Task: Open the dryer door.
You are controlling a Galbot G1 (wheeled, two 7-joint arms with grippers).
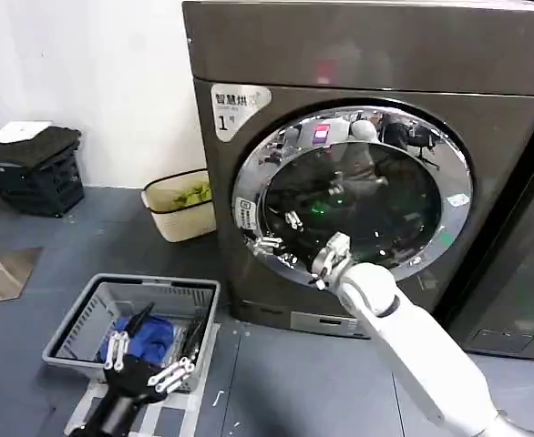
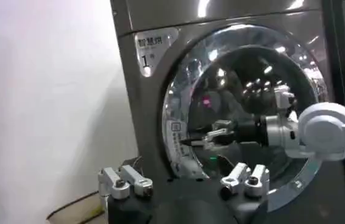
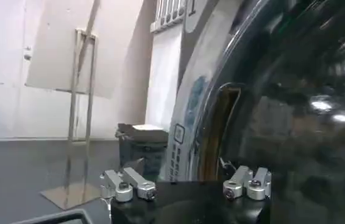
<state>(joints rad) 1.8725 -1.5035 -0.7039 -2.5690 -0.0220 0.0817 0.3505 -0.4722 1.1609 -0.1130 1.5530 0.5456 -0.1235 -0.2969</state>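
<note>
The dryer [image 1: 276,55] is a dark grey-brown machine with a white label marked "1" [image 1: 235,105]. Its door [image 1: 354,191], round with a chrome rim and dark glass, lies against the front. My right gripper [image 1: 279,238] is open at the rim's lower left edge. In the right wrist view its fingers [image 3: 130,185] spread before the rim [image 3: 188,122] and a brownish recess [image 3: 220,131], holding nothing. The left wrist view shows that gripper [image 2: 200,139] at the door [image 2: 245,79]. My left gripper [image 1: 144,364] hangs open, low over a basket.
A grey basket [image 1: 76,319] with blue cloth sits on the floor at the front left. A cream bin [image 1: 180,214] and a black crate [image 1: 35,168] stand by the white wall. A darker neighbouring machine [image 1: 531,228] is at the right. A metal stand [image 3: 78,109] is farther off.
</note>
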